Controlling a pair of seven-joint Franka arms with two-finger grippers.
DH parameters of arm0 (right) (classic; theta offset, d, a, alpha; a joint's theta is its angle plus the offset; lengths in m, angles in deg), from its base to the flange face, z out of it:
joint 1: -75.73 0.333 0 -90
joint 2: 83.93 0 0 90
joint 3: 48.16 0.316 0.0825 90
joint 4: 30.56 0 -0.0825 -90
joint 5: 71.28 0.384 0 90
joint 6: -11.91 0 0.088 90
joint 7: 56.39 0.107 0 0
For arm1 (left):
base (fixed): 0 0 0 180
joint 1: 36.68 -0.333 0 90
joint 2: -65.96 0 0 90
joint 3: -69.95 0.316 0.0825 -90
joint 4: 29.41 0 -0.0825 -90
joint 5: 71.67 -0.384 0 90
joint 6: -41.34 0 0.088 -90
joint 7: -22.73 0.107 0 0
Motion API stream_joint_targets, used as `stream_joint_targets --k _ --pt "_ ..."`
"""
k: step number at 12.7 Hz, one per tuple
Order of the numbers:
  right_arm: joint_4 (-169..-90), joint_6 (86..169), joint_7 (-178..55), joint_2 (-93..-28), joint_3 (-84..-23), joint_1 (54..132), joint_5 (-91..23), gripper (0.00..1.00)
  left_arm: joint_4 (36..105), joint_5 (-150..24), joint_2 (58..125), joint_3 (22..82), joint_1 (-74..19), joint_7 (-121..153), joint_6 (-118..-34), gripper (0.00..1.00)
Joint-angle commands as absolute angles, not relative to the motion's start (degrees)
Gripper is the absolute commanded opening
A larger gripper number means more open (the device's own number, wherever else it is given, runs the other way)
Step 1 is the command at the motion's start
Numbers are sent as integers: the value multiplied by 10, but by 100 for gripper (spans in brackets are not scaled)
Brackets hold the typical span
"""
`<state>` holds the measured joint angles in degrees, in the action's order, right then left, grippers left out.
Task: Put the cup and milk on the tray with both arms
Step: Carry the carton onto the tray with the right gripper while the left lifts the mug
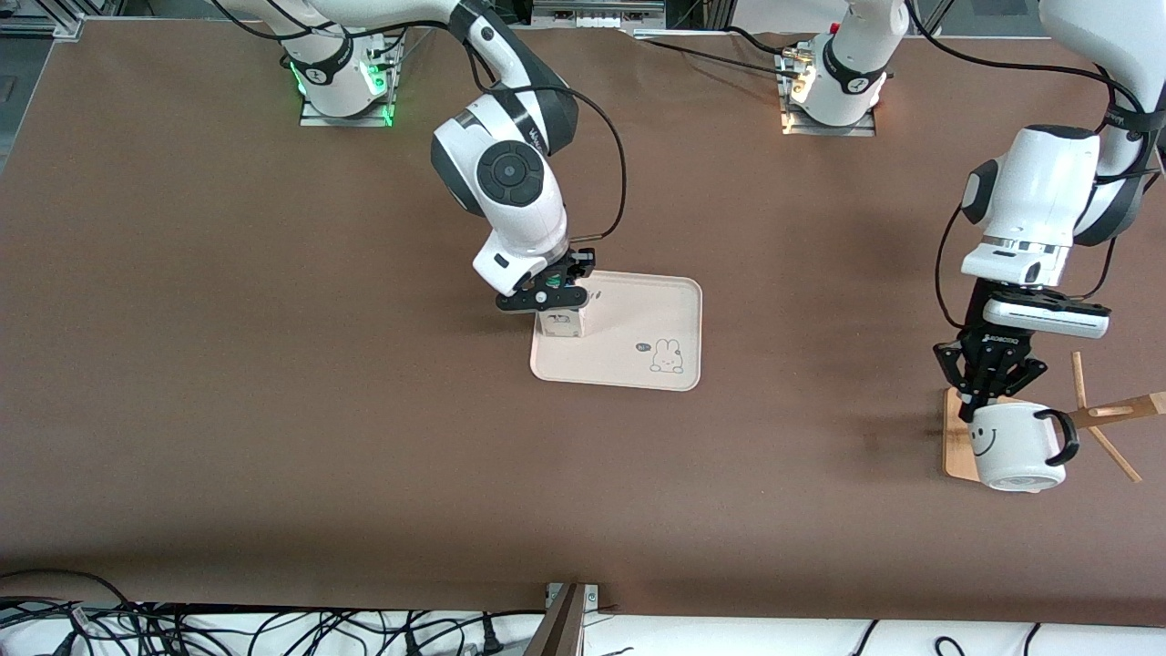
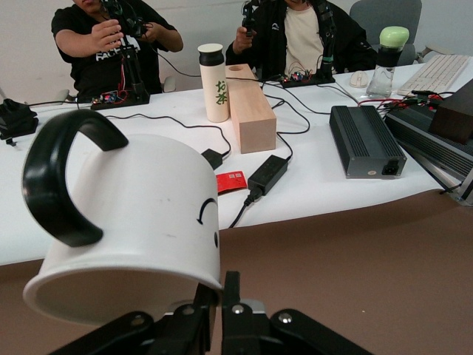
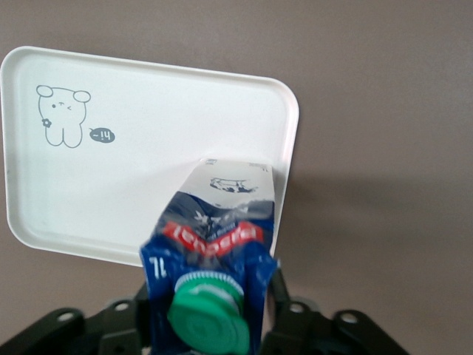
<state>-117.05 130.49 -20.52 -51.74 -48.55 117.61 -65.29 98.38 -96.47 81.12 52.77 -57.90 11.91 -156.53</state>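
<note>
My right gripper (image 1: 544, 296) is opening around the top of the milk carton (image 1: 560, 321), upright at the corner of the cream tray (image 1: 629, 314) toward the right arm's end. I cannot tell if its base touches the tray. In the right wrist view the blue carton (image 3: 214, 237) with its green cap (image 3: 209, 310) sits between the fingers, over the tray's edge (image 3: 148, 163). My left gripper (image 1: 988, 401) pinches the rim of the white smiley cup (image 1: 1011, 446) and holds it over the wooden rack base. The cup (image 2: 126, 222) also fills the left wrist view, rim in the gripper (image 2: 222, 296).
A wooden rack base (image 1: 955, 446) with thin wooden pegs (image 1: 1107, 415) lies at the left arm's end of the table, under the cup. The tray's rabbit drawing (image 1: 668, 355) is on its corner nearer the front camera. Cables lie along the table's near edge (image 1: 273, 629).
</note>
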Motion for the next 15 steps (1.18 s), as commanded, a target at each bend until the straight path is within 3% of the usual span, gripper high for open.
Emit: stream_joint_targets --k 1,5,10,15 --pt "-1130 1297 -152 -522 -494 1182 -655 100 986 -984 790 495 -586 101 -1503 0" --pt "-1120 1259 -138 -581 -509 1179 -653 100 981 -984 763 445 -586 100 -1362 0" --pt "-1126 1138 -215 -676 -606 1175 -647 100 915 -975 750 312 -583 44 -1043 0" --pt "-1173 1048 -331 -764 -698 1175 -628 100 869 -972 766 254 -570 41 -878 0"
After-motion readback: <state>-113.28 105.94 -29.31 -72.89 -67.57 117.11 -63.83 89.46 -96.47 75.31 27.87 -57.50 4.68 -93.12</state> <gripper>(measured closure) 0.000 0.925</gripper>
